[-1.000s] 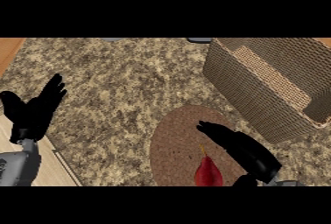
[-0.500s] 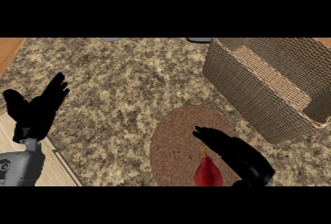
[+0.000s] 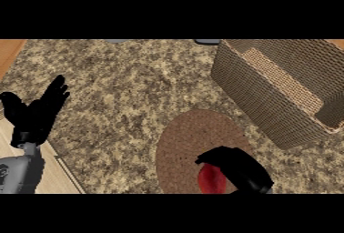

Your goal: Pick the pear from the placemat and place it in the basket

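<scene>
Near the counter's [image 3: 121, 82] front edge, right of its middle, the pear [image 3: 211, 180] lay on the front part of the round brown placemat [image 3: 194, 136]. It was dark red. Its long axis ran roughly from the back of the counter to the front, leaning slightly right toward the front. Its front end was cut off by the view's lower edge, so I could not tell which end carried the stem.

The right hand [image 3: 238, 168] sat over the pear's back and right side. Its fingers [image 3: 209, 158] were curled leftward across the pear's back end and touched it. Only the pear's left and front surface showed below them, and the thumb was hidden.

The basket [image 3: 269, 109], woven and rectangular, stood at the back right corner, angled to the counter's edges. Its near wall was just beside the placemat's right rim.

At the counter's left edge the left hand [image 3: 37, 116] rested with fingers straight and pointing up, thumb spread to the left, holding nothing, well apart from the placemat.
</scene>
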